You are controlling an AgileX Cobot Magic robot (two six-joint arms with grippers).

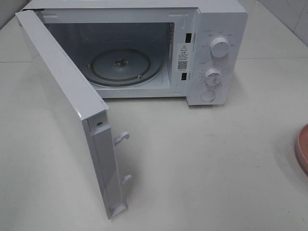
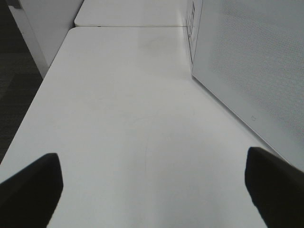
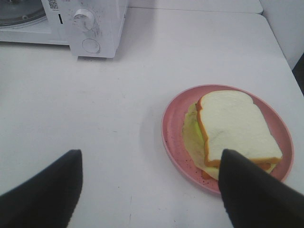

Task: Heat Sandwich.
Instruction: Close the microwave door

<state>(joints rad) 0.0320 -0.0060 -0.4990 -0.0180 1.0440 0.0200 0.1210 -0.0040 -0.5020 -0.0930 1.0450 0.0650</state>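
At table edge (image 1: 240, 159): plate (image 1: 302, 149).

One microwave (image 1: 144, 53), door (image 1: 67, 106) open, with one glass turntable (image 1: 126, 66) inside. Two knobs (image 1: 220, 47) and one round button (image 1: 208, 96) on its panel. One pink plate (image 3: 176, 118). One sandwich (image 3: 235, 126) on it. Two grippers: left (image 2: 152, 183), right (image 3: 152, 185). One white table (image 1: 207, 159).
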